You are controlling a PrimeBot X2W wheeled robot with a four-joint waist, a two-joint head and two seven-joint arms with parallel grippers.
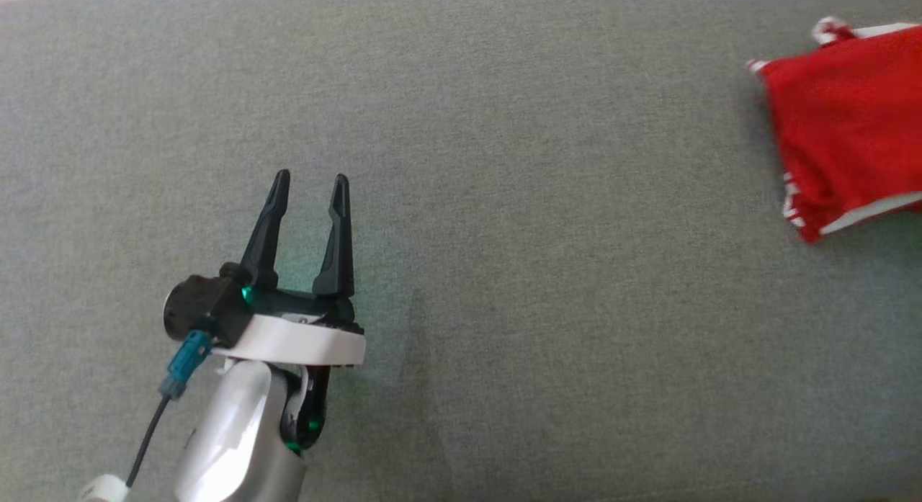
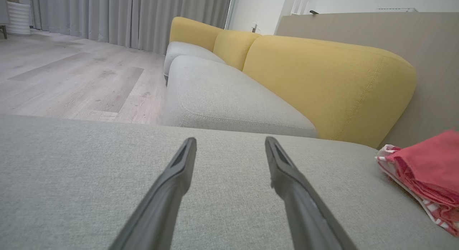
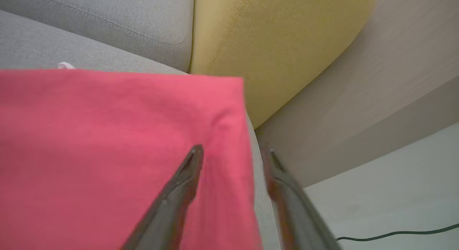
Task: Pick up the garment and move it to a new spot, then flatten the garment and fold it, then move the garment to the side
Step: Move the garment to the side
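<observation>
Here, the folded red garment (image 1: pixel 850 127) is seen lying on the grey sofa seat (image 1: pixel 504 286), at the far right edge of the head view, well apart from the left pincer (image 1: pixel 311 175). The left pincer is held wide open above bare grey fabric, and nothing is gripped between its fingers.

In the left wrist view, a yellow backrest (image 2: pixel 322 81) is shown behind the seat, with a wooden floor (image 2: pixel 71 74) and grey curtains (image 2: pixel 125 17) further back. The garment's red and white striped trim is also shown there.

In the right wrist view, the right pincer (image 3: pixel 233 149) is seen spread open at the garment's edge, one finger over the red cloth and the other beyond it. Whether the cloth is touched cannot be told. A black cable (image 3: pixel 394 235) is seen on the pale floor (image 3: pixel 394 192) beside the seat.
</observation>
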